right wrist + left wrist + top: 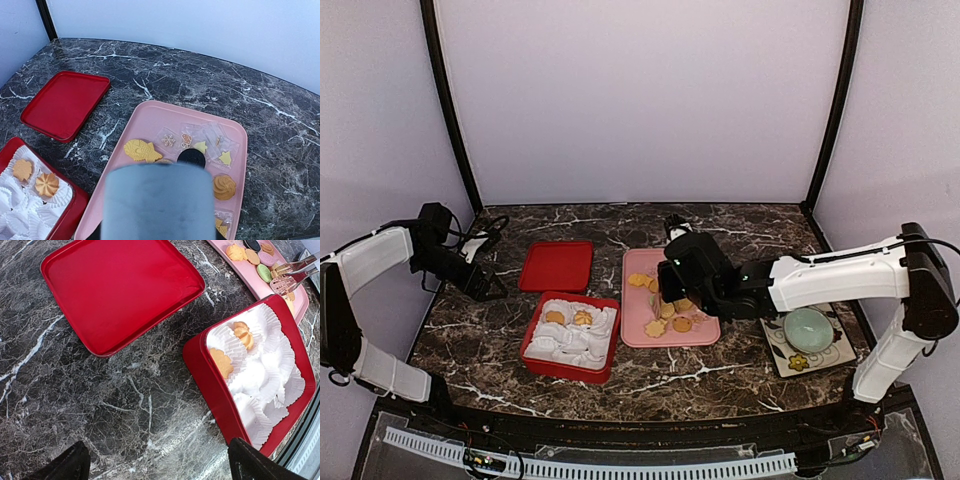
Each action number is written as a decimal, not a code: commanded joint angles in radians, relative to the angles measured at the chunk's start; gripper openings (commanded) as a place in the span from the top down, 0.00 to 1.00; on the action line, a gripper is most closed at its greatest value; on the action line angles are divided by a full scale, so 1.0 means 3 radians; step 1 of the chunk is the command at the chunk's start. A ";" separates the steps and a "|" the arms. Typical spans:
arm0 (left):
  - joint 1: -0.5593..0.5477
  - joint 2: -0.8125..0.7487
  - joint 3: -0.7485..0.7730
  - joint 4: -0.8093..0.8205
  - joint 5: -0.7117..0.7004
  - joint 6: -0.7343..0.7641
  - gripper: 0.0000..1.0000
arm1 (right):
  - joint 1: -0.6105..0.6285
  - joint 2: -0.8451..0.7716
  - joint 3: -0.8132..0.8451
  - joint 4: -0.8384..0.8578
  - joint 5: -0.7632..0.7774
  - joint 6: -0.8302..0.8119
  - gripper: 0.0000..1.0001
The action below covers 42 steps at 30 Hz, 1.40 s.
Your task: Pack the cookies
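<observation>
Most of the cookies [140, 150] lie scattered on a pink tray [150, 117] in the middle of the dark marble tabletop [100, 405]: golden shapes, a black round and a greenish one, with a few small ones in clear wrappers. Two more sit in white paper cups [265, 375] at the far end of a red box [210, 380], which stands just left of the tray. The other cups in the box are unfilled. A red lid [120, 290] lies flat beyond the box, apart from it. The left gripper [160, 466] hovers over bare marble to the left of the box and lid, its fingers spread wide and holding nothing. The right gripper [670, 293] hangs well above the tray and the cookies. Its own camera is partly blocked by a blurred grey shape [155, 200], so I cannot tell how far it is open. What look like metal tongs [285, 284] reach over the tray's near end, possibly in its grasp. A pale green bowl [807, 325] sits on a patterned mat [820, 358] to the right of the tray.
</observation>
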 commanded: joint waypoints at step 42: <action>0.0022 -0.0086 0.0085 -0.0081 0.0031 -0.0016 0.01 | 0.0616 0.0726 0.1376 -0.0033 -0.0072 -0.0446 0.75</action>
